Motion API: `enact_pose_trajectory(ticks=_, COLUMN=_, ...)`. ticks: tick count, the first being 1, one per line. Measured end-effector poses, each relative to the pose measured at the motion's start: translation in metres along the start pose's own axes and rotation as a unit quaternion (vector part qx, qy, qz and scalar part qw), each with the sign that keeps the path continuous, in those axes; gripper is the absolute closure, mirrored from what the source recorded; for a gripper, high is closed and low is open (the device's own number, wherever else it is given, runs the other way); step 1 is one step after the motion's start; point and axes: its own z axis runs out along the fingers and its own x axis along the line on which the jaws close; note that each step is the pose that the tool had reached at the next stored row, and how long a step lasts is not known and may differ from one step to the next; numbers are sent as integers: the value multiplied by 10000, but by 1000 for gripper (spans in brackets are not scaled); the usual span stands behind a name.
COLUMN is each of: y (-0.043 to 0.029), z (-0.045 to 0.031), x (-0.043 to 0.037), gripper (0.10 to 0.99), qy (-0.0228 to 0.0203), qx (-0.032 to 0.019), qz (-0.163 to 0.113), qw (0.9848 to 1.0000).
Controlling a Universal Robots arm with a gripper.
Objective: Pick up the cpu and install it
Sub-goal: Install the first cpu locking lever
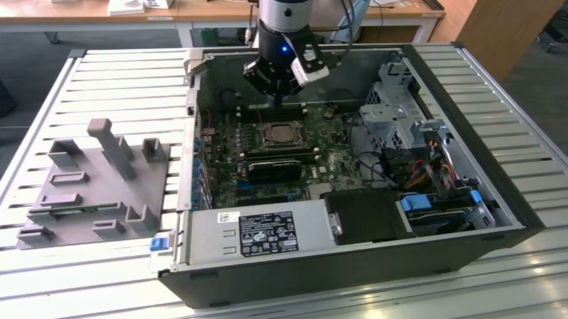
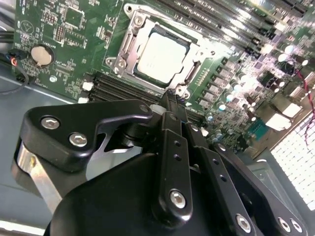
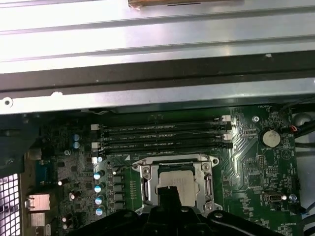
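Cpu flat in socket, gripper above.

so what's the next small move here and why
Probably a short, straight lift away from the board. The cpu already lies flat inside the socket frame, and the gripper hangs just above it with no chip at its tip, so there seems nothing left to carry.

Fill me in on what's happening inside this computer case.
A black robot gripper hangs inside the open black tower case, just above the green motherboard. The small square silvery cpu already lies in its metal socket frame, apart from the gripper. The gripper's fingers are closed.
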Motion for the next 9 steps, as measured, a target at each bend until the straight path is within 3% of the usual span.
enact_pose_trajectory(ticks=4, y=-52, z=-3, x=2, gripper=980, qy=0, qx=0, qz=-7, qw=10000)
enact_pose_trajectory(ticks=9, y=-63, z=-3, x=36, gripper=980, qy=3, qx=1, qz=-48, qw=10000)
